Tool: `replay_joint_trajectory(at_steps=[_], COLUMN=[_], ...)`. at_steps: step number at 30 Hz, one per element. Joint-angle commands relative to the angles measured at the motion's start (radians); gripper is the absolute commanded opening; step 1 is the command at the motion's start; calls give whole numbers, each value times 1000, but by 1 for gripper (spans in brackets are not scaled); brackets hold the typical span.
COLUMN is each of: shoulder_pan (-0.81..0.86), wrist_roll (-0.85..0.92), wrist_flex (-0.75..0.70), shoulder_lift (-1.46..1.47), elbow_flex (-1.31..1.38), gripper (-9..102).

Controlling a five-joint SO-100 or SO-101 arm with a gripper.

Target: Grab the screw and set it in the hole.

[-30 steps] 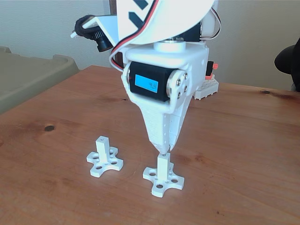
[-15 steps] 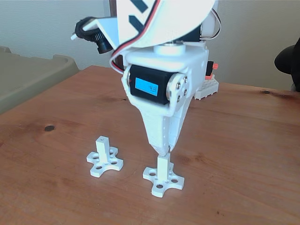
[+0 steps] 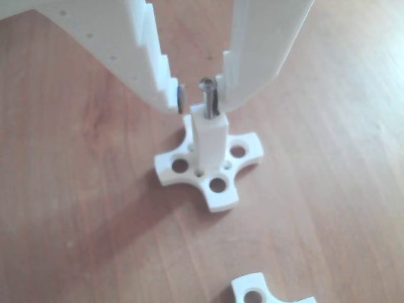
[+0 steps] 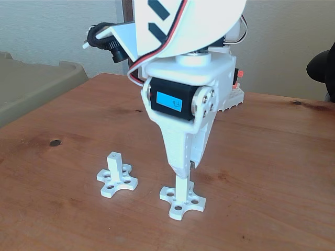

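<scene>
In the other view the dark grey screw (image 3: 207, 100) stands upright on the square tip of the white post (image 3: 209, 137), its shaft sunk into the hole, which it hides. My gripper (image 3: 201, 104) hangs straight above, only slightly open, one white finger on each side of the screw. The left finger's black pad (image 3: 181, 98) is clear of the screw; the right finger (image 3: 235, 88) is close beside it, and I cannot tell if they touch. In the fixed view my gripper (image 4: 184, 171) points down at the tip of the same post (image 4: 181, 189).
A second white post on a cross-shaped base (image 4: 115, 173) stands to the left in the fixed view; its base edge (image 3: 265, 291) shows low in the other view. A white block (image 4: 231, 97) lies behind the arm. An olive bin (image 4: 36, 83) sits beyond the table's left edge.
The gripper body has shifted slightly right and settled a little lower over the post. Both posts have stayed in place.
</scene>
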State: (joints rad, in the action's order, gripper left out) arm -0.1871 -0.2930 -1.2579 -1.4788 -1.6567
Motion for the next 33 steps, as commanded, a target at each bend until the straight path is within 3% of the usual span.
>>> replay_joint_trajectory(at_steps=[1, 13, 15, 17, 33], shoulder_pan=[-11, -3, -9, -15, 14], wrist_roll=[2, -6, -18, -31, -29], wrist_flex=[-8, -40, -143, -175, -175], shoulder_lift=[-21, -35, -61, -72, -253], elbow_flex=[28, 43, 75, 84, 12], gripper=[8, 17, 36, 42, 45])
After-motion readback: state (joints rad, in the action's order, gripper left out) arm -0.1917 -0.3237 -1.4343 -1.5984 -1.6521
